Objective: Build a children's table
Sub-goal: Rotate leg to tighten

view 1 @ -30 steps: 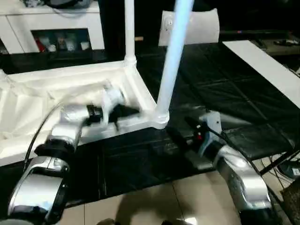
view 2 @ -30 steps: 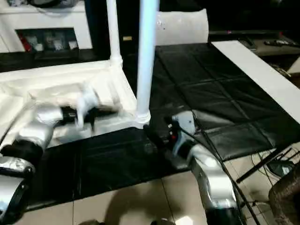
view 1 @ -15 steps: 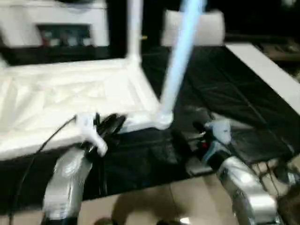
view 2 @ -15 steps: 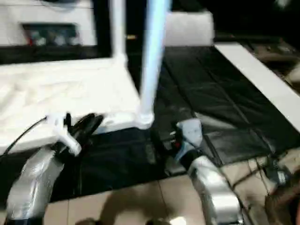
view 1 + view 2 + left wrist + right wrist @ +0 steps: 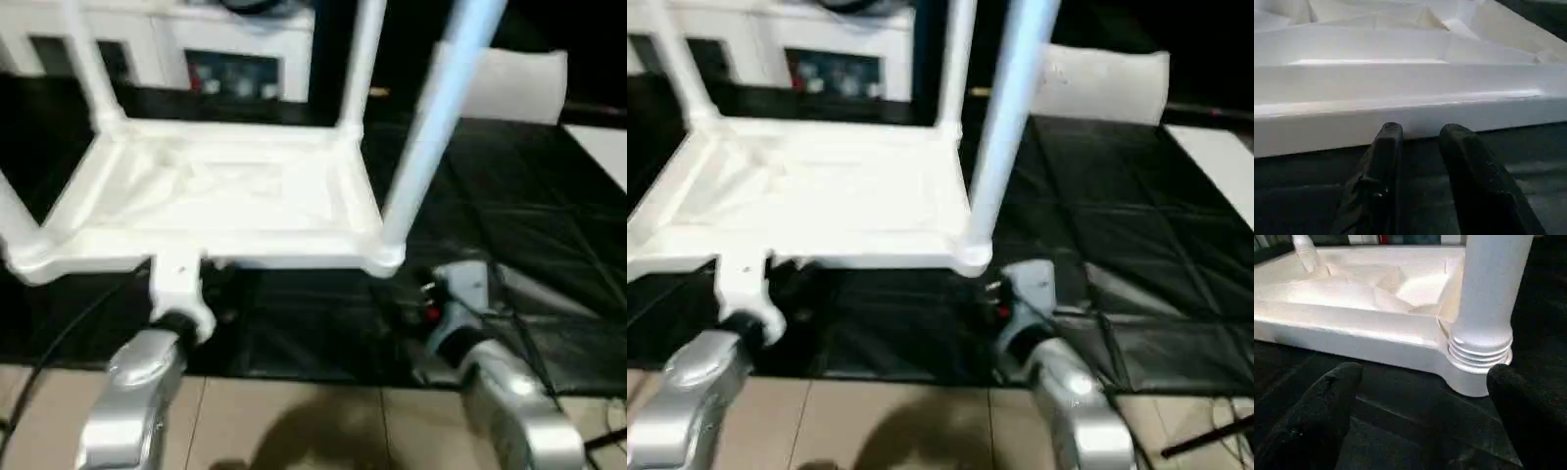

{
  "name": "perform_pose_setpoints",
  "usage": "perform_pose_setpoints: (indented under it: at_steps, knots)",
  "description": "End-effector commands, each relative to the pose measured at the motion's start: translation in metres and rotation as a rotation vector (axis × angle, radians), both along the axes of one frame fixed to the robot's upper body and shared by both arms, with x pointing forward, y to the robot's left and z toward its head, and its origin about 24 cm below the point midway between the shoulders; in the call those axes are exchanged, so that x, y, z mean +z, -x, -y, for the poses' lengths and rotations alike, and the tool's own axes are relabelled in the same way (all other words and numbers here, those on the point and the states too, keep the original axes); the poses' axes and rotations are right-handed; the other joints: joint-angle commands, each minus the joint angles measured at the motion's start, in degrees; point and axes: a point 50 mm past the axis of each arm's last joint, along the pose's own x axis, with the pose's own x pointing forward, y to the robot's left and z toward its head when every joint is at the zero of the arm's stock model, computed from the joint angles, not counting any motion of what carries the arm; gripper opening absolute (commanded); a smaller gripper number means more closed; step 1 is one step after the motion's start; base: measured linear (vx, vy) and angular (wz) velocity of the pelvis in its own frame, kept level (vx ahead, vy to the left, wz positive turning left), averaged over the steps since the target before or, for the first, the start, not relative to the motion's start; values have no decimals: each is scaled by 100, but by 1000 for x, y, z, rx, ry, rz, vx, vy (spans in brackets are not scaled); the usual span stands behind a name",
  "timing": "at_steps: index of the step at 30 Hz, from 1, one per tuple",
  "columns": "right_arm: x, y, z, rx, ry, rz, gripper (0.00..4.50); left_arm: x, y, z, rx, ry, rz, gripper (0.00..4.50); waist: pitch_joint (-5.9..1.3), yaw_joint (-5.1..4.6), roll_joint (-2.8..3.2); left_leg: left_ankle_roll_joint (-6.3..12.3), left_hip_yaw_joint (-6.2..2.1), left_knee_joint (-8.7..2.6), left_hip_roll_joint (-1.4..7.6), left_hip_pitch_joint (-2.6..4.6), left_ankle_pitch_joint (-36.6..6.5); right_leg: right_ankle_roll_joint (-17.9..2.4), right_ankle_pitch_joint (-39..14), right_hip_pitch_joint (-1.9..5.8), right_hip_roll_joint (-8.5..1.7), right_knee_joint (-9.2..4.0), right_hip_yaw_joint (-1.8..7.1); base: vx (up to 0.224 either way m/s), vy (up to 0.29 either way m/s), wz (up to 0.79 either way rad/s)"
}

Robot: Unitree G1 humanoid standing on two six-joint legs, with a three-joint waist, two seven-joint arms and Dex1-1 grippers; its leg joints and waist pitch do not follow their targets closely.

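Observation:
The white tabletop [image 5: 225, 186] lies upside down on the black mat, ribbed underside up. Legs stand in its corner sockets: a near right leg [image 5: 431, 127], a far right leg [image 5: 361, 59], a far left leg [image 5: 90, 69] and a near left leg [image 5: 12, 220]. My left gripper [image 5: 1418, 137] is low in front of the tabletop's near rim [image 5: 1400, 122], fingers slightly apart with nothing between them. My right gripper [image 5: 1425, 374] stands wide open just short of the near right leg's socket [image 5: 1479, 357], touching nothing.
A white cabinet [image 5: 230, 59] with dark compartments stands behind the table. A white pillow-like slab [image 5: 509, 83] leans at the back right, and a white board [image 5: 602, 147] lies at the right edge. The black mat [image 5: 549, 215] ends at the tiled floor [image 5: 294, 421] near me.
The camera has swung left. My left gripper has drawn back from over the tabletop's underside to its near rim, and its fingers have parted a little. The right gripper has stayed open by the near right corner.

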Motion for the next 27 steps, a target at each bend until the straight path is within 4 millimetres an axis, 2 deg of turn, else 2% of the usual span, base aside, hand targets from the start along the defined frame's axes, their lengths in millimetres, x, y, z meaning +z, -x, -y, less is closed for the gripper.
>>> perform_pose_setpoints:
  at_steps: [1, 2, 3, 4, 6, 8, 12, 14, 16, 18, 20, 22, 23, 24, 25, 26, 27]
  knots:
    - [1, 2, 9, -44, 43, 18, 450, 11, -3, 11, -28, 18, 81, 153, -217, -100, 121, 816, -202, -661, 732, -83, -357, -727, -747, 326, -674, -386, 531, -92, 28, -10]
    - [1, 2, 8, -46, 43, 17, 450, 12, -3, 11, -28, 19, 92, 153, -176, -115, 78, 367, -136, -661, 635, -76, -1240, -523, -1905, 325, -741, -575, 552, -69, 4, -6]
    - [2, 1, 7, -47, 41, 17, 450, 13, -4, 11, -33, 21, 94, 153, -160, -152, 58, 116, -97, -638, 565, -29, -1609, -285, -2795, 270, -760, -705, 544, -69, 4, -6]
    - [3, 1, 7, -48, 41, 21, 450, 13, -4, 12, -38, 24, 91, 153, -147, -175, 31, 32, -73, -615, 534, 11, -1730, -59, -3310, 203, -751, -780, 530, -55, -12, -2]
    - [5, -1, 6, -55, 39, 31, 450, 15, -4, 14, -44, 28, 88, 153, -165, -245, -14, 8, -75, -626, 512, -48, -1658, 220, -3537, 231, -726, -833, 471, 0, 0, 0]
    - [5, -1, 7, -61, 37, 33, 450, 15, -4, 14, -44, 27, 89, 153, -190, -281, 3, 53, -68, -632, 516, -55, -1472, 287, -3301, 228, -716, -848, 449, 0, 0, 0]
    - [6, 0, 9, -81, 36, 29, 450, 16, -3, 13, -40, 35, 98, 153, -186, -302, 11, 119, -53, -647, 530, -42, -1358, 232, -3064, 187, -693, -859, 442, 0, 0, 0]
    - [6, 2, 9, -78, 35, 31, 450, 16, -2, 13, -41, 36, 98, 153, -197, -294, 37, 140, -64, -666, 557, -65, -1270, 136, -2791, 206, -692, -816, 461, 0, 0, 0]
    - [6, 2, 9, -78, 36, 31, 450, 17, -1, 12, -42, 40, 99, 153, -226, -291, 52, 181, -73, -695, 613, -85, -1116, -96, -2192, 216, -680, -721, 500, 0, 0, 0]
    - [6, 2, 9, -83, 37, 34, 450, 17, 0, 13, -46, 47, 99, 153, -245, -294, 50, 202, -53, -694, 616, -85, -1068, -246, -1915, 211, -674, -678, 529, 0, 0, 0]
    - [6, 2, 9, -87, 35, 36, 450, 17, 0, 12, -48, 47, 99, 153, -275, -284, 55, 240, -41, -684, 624, -100, -756, -421, -1400, 230, -674, -612, 554, 54, 5, 2]
    - [8, 2, 10, -91, 34, 43, 450, 17, 1, 13, -56, 55, 102, 153, -327, -277, 47, 397, -26, -637, 628, -109, -55, -681, -442, 264, -677, -481, 567, 52, -1, 1]
    - [8, 3, 11, -90, 33, 45, 450, 17, 1, 14, -59, 57, 104, 153, -326, -278, 48, 438, -22, -636, 628, -110, 48, -735, -301, 270, -675, -464, 566, 0, 0, 0]
    - [8, 3, 11, -88, 36, 47, 450, 17, 1, 14, -60, 58, 105, 153, -317, -275, 45, 457, 1, -657, 626, -77, -257, -778, -539, 299, -675, -474, 552, 0, 0, 0]
    - [8, 3, 11, -86, 38, 49, 450, 17, 1, 14, -60, 58, 105, 153, -284, -276, 44, 404, 25, -702, 613, -43, -838, -750, -1226, 326, -665, -540, 533, 0, 0, 0]
    - [9, 3, 11, -86, 38, 50, 450, 18, 1, 14, -61, 58, 105, 153, -267, -278, 39, 384, 48, -713, 588, -19, -1155, -695, -1682, 339, -652, -593, 515, 0, 0, 0]
    - [9, 4, 12, -88, 41, 53, 450, 18, 1, 15, -68, 59, 108, 153, -243, -277, 36, 349, 62, -727, 566, 16, -1488, -576, -2372, 353, -641, -671, 500, 0, 0, 0]
